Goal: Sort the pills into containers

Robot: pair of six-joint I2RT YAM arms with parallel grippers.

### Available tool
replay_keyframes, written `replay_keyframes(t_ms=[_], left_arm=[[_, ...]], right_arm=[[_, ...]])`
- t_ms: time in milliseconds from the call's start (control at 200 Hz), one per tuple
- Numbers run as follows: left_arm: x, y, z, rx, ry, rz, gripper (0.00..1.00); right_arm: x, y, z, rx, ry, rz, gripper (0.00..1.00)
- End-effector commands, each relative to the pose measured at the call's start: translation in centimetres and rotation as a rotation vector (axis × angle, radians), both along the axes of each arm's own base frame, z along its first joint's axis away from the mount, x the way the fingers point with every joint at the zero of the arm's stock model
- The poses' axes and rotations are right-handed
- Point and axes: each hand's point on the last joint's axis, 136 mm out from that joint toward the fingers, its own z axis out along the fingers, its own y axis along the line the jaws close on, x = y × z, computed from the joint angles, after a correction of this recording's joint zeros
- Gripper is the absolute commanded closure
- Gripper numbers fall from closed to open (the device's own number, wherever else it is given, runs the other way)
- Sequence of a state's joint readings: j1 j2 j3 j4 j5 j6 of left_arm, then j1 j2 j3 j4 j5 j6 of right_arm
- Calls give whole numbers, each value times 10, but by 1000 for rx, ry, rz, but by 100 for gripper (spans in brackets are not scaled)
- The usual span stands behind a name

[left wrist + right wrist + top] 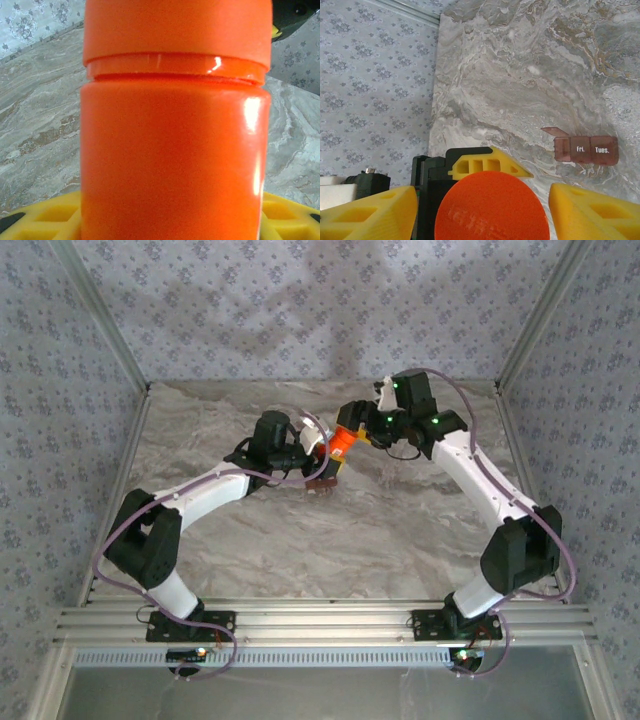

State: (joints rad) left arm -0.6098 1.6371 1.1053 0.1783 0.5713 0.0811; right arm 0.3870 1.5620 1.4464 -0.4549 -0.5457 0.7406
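My left gripper (pixel 331 451) is shut on a bright orange bottle (pixel 343 442) and holds it over the middle of the table. In the left wrist view the bottle (pixel 175 150) stands close up with its cap on, the yellow fingers (pixel 40 220) low on either side. My right gripper (pixel 485 216) is open and straddles the round orange cap (pixel 492 200), with a clear gap at its left finger. The containers (pixel 585 149), a reddish-brown strip labelled "Fri." and "Tues." with one lid raised, lie on the table (pixel 322 483) just below the bottle. The pills are hidden.
The marbled table (pixel 400 530) is walled by patterned panels on the left (pixel 60 420), back and right. An aluminium rail (pixel 320 625) runs along the near edge by the arm bases.
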Motion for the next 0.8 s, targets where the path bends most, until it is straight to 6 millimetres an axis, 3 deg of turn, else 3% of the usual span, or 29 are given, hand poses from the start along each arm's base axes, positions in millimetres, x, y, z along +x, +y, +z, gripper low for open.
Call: replay_keyframes(t_ms=[0, 110, 280, 555, 639, 794], left_arm=[[0, -4, 36, -46, -74, -16, 100], [1, -3, 37, -50, -77, -12, 100], [1, -4, 39, -54, -81, -12, 100], [2, -4, 43, -60, -88, -11, 100], [0, -4, 46, -68, -90, -20, 100], [-3, -3, 53, -83, -95, -34, 100]], right_arm=[[-1, 6, 10, 9, -28, 26, 31], [-4, 5, 5, -3, -20, 34, 31], [-7, 4, -1, -8, -11, 37, 40], [-16, 14, 3, -4, -51, 129, 48], [-22, 15, 3, -56, -145, 231, 54], [-40, 17, -1, -122, -383, 502, 53]])
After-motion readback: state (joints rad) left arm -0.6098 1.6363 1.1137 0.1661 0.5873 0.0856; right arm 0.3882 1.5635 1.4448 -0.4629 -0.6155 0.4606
